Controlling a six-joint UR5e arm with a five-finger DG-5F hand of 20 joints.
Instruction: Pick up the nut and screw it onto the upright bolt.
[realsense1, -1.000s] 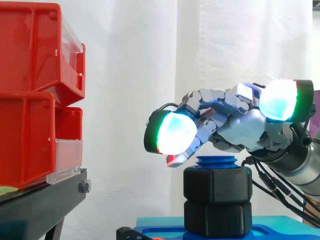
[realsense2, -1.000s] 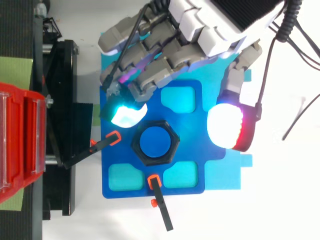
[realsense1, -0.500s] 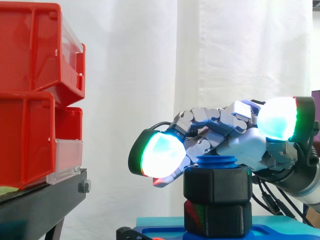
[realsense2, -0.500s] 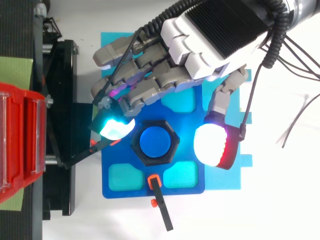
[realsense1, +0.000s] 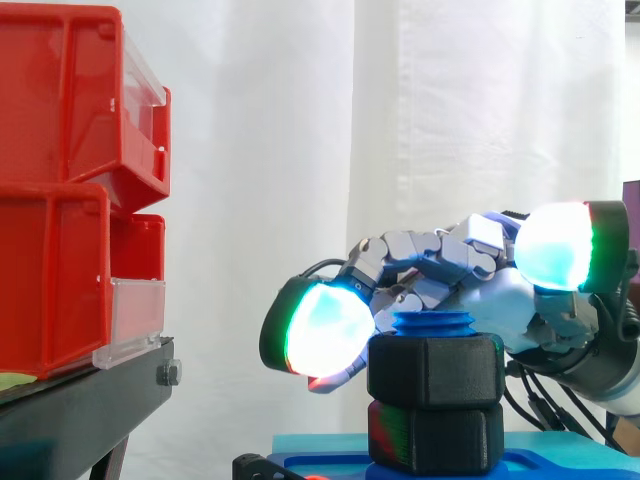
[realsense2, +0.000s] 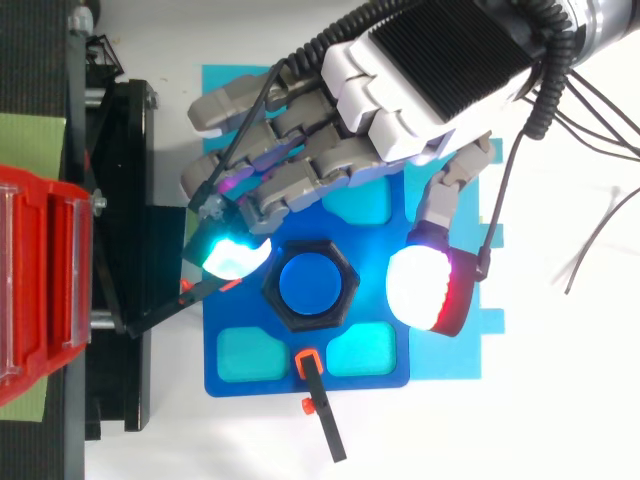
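A grey, jointed robot hand (realsense2: 420, 70) arches over a black nut (realsense1: 435, 370), which sits on an upright blue bolt (realsense1: 432, 322). The robot hand is spread wide and grips nothing. A cyan-glowing finger pad (realsense2: 232, 255) sits just beside one side of the nut; whether it touches is unclear. The thumb pad (realsense2: 425, 290), white with a red edge, stands apart from the other side and, in the side view, higher than the nut. The nut lies below the palm, between fingers and thumb.

The step appears to be closing on the nut to turn it. For a sound grip the thumb should drop to the nut's level, and the pads should meet opposite flat faces rather than corners. The twist should stay centred over the bolt, with only gentle downward pressure.

The nut is thick, matte and six-sided, probably plastic, with blunt corners. The bolt has a smooth round top and ridged thread showing just above the nut. Below the nut is a second black hex piece (realsense1: 435, 438) of the same shape. Both stand on a glossy blue plate (realsense2: 306, 338) with paler rounded pockets, on a white surface (realsense2: 560, 400)
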